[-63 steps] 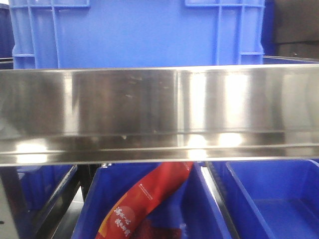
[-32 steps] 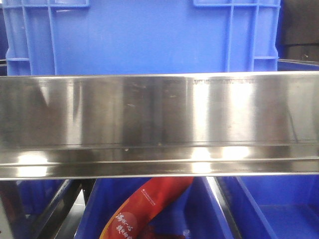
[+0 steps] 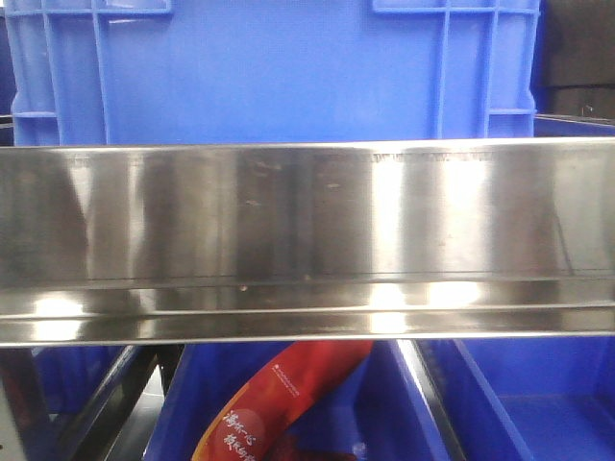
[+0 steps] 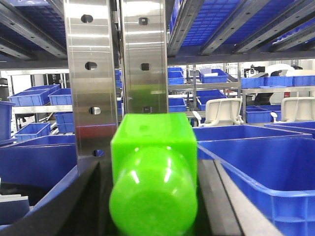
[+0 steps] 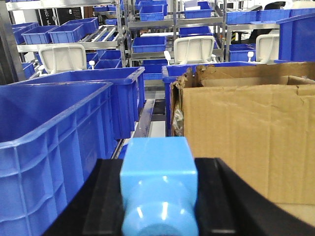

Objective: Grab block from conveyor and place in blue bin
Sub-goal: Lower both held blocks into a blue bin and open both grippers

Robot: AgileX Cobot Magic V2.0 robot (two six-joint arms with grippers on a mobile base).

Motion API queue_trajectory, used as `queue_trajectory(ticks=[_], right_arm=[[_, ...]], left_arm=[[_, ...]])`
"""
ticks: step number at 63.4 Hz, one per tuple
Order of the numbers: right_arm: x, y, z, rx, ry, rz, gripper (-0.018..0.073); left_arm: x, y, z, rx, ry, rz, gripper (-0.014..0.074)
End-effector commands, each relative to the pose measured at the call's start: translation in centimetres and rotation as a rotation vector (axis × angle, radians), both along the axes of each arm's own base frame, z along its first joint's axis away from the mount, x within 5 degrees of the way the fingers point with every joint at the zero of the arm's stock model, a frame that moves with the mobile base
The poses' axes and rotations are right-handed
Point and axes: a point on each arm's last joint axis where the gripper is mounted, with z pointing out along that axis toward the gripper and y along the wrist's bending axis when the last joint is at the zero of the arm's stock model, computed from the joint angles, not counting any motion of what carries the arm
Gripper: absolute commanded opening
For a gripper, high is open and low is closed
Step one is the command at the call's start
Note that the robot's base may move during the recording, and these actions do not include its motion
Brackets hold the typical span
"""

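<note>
In the left wrist view a bright green block (image 4: 153, 162) sits between the black fingers (image 4: 81, 206) of my left gripper (image 4: 153, 201), which is shut on it. An open blue bin (image 4: 266, 172) lies just to its right. In the right wrist view my right gripper (image 5: 158, 216) is shut on a light blue block (image 5: 158, 172), held between its black fingers (image 5: 224, 196). A large blue bin (image 5: 49, 147) stands at its left. The conveyor belt itself is out of view. Neither gripper shows in the front view.
A stainless steel rail (image 3: 307, 230) spans the front view, with a big blue crate (image 3: 279, 67) behind it and lower blue bins holding a red packet (image 3: 279, 403). Steel uprights (image 4: 115, 73) rise ahead of the left gripper. A cardboard box (image 5: 246, 132) stands right of the right gripper.
In the front view the rail and crate slid slightly down and to the right a second ago. They have held still over the last half second.
</note>
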Motion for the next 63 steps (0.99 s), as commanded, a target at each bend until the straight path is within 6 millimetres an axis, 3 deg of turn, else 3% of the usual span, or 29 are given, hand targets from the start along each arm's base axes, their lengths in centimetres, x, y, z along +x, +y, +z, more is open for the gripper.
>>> queue_trajectory(ticks=[1, 31, 42, 54, 63], right_arm=[[-0.1, 0.0, 0.2, -0.006, -0.026, -0.002, -0.0162], [-0.1, 0.0, 0.1, -0.001, -0.017, 0.000, -0.0162], [-0.5, 0.0, 1.6, -0.006, -0.057, 0.001, -0.0162], [0.1, 0.1, 4.8, -0.103, -0.112, 0.005, -0.0162], [2.3, 0.6, 6.1, -0.100, -0.079, 0.044, -0.0162]], left_arm=[[-0.2, 0.0, 0.2, -0.005, -0.026, -0.007, -0.0111], [-0.3, 0.0, 0.5, -0.015, -0.057, -0.008, -0.0111], [-0.2, -0.2, 1.2, -0.081, -0.039, -0.046, -0.0111], [2.1, -0.5, 2.7, -0.051, 0.169, -0.067, -0.0111], [4.9, -0.7, 4.7, -0.110, 0.227, -0.106, -0.0111]])
